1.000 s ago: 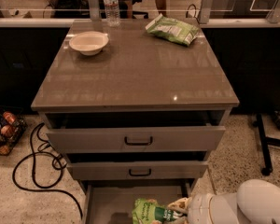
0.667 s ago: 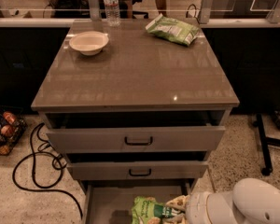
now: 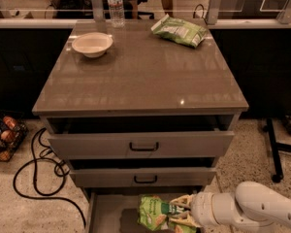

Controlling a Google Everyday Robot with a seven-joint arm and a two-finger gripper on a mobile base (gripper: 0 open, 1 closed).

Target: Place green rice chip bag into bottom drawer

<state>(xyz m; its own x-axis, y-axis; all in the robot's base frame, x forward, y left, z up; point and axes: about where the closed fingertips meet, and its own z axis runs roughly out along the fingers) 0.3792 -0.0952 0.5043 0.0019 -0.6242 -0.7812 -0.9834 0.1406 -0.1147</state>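
Observation:
The green rice chip bag [image 3: 155, 212] is bright lime green with tan rice cake pictures. It sits low inside the open bottom drawer [image 3: 104, 215], over its flat grey floor. My gripper [image 3: 181, 211] reaches in from the lower right on a white arm, its pale fingers [image 3: 182, 200] closed on the bag's right edge. Whether the bag rests on the floor cannot be told.
A paler green bag with a white label [image 3: 179, 30], a white bowl [image 3: 92, 44] and a water bottle [image 3: 115, 4] stand on the cabinet top. The two upper drawers [image 3: 143, 144] are pulled out slightly. Black cable [image 3: 36, 171] and a basket [image 3: 2, 137] lie left.
The arm and the bag have moved down and toward the cabinet, further over the bottom drawer. The grip on the bag is unchanged.

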